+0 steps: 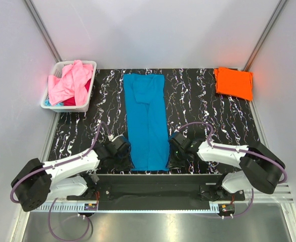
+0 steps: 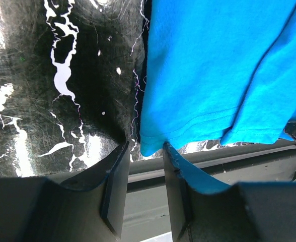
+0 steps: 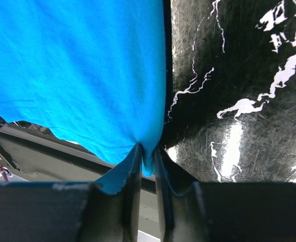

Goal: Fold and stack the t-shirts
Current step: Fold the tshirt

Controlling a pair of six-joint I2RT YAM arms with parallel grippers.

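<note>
The teal t-shirt [image 1: 147,121] lies in a long strip mid-bench [image 1: 213,116], hem at the near edge. My left claw [image 2: 144,151] stands parted at its left hem corner, gripping nothing. My right claw [image 3: 148,151] is narrow, pinching the right corner.

- Worktop [image 1: 203,108]: we record a black surface veined with white, glossy under the light.
- Basket [image 1: 67,108]: small, white plastic lattice, standing on the worktop's far left corner.
- Walls [image 1: 153,30]: pale grey panels on three sides.
- Frame strut [image 1: 41,27]: we note bare metal, slanting up behind the basket.
- Metal sheet [image 1: 188,227]: brushed, below the near edge.
</note>
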